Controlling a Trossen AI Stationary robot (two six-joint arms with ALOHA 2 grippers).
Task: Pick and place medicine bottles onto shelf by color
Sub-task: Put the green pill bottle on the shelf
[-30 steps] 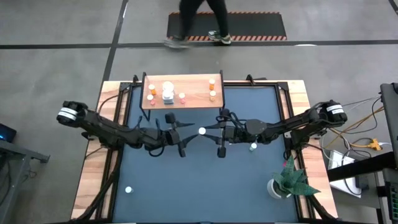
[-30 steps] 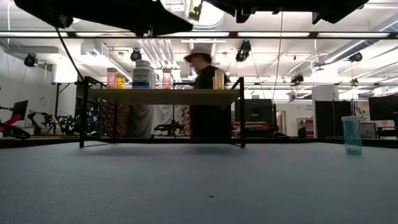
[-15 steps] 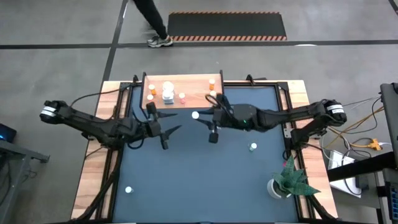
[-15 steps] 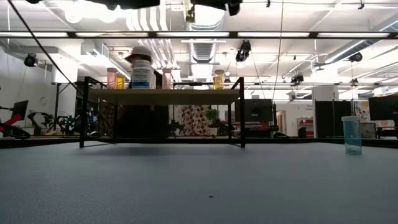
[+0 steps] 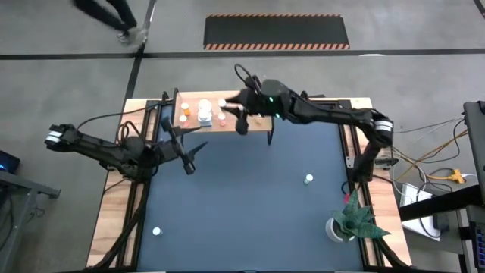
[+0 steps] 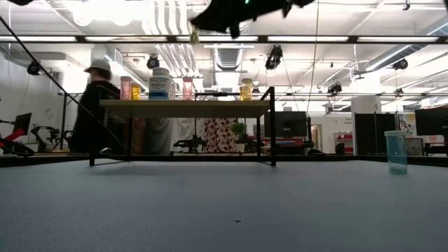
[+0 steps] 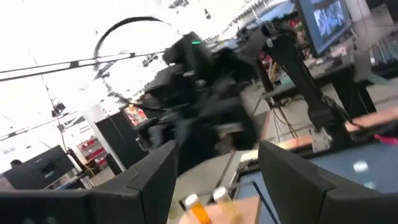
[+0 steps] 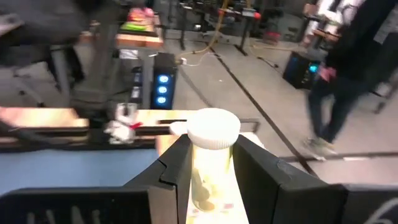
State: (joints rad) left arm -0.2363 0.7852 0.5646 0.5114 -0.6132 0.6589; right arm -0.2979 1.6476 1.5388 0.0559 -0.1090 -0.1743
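Observation:
My right gripper is high over the light wooden shelf at the table's far edge. It is shut on a small bottle with a white cap and a clear yellowish body. Several orange, pink and white bottles stand on the shelf board. A greenish bottle stands on the mat at the right, and another bottle stands near the front left. My left gripper is open and empty over the mat, left of centre. My right gripper pinches the bottle's body just below the white cap, one finger on each side. The bottle stands upright between the fingers and is lifted clear, well above the shelf board in the low view.
A white pot with a green plant stands at the front right of the mat. A person walks on the floor beyond the far edge of the table. The wooden border frames the dark mat.
My right gripper has carried the bottle from the middle of the mat up and toward the table's far edge, ending over the shelf. My left gripper has drawn back toward the table's left edge. The person has walked leftward behind the table.

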